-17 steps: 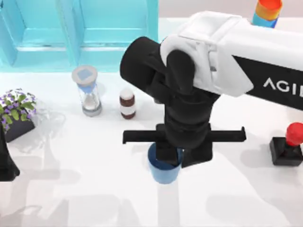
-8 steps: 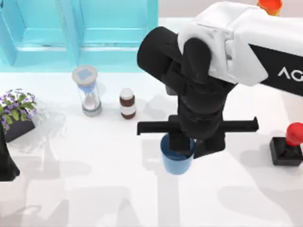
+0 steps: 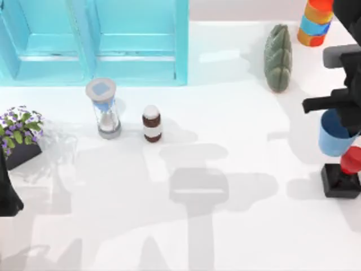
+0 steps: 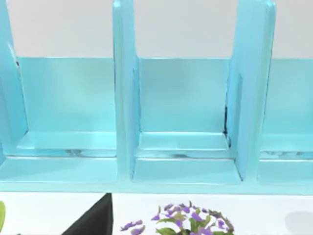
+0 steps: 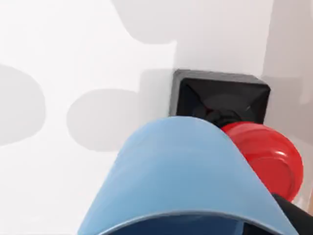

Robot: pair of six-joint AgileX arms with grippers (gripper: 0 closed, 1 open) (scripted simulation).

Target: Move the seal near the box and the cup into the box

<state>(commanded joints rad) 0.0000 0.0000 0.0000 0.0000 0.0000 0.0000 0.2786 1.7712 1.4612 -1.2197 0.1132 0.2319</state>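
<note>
While the right gripper (image 3: 345, 107) hangs at the right edge of the table in the top view, its jaws are clamped on the rim of the light-blue, slightly tapered plastic cup (image 3: 334, 135), which is held clear of the white tabletop (image 3: 225, 226). Directly beside and partly below the cup stands the seal (image 3: 344, 172), a glossy red round knob on a black square block; in the right wrist view the cup (image 5: 181, 181) overlaps the seal (image 5: 239, 127), and whether the two touch cannot be determined. The seal sits near the right edge of the top view.

Along the far side, the turquoise open-fronted box with upright dividers (image 3: 96, 39) occupies the left half; the left wrist view looks into its compartments (image 4: 183, 117). In front of it stand a sand timer with grey ends (image 3: 104, 108) and, just beside it, a brown bottle with a white cap (image 3: 151, 123). A grey-green ribbed oval object (image 3: 278, 57) and an orange-and-blue striped cylinder (image 3: 316, 21) occupy the far right. A purple flowering plant in a dark pot (image 3: 20, 135) sits at the left edge.

Left gripper (image 3: 7, 192) is parked at the left edge; its jaw state cannot be told. The centre and near side of the table lie open, marked by shadows.
</note>
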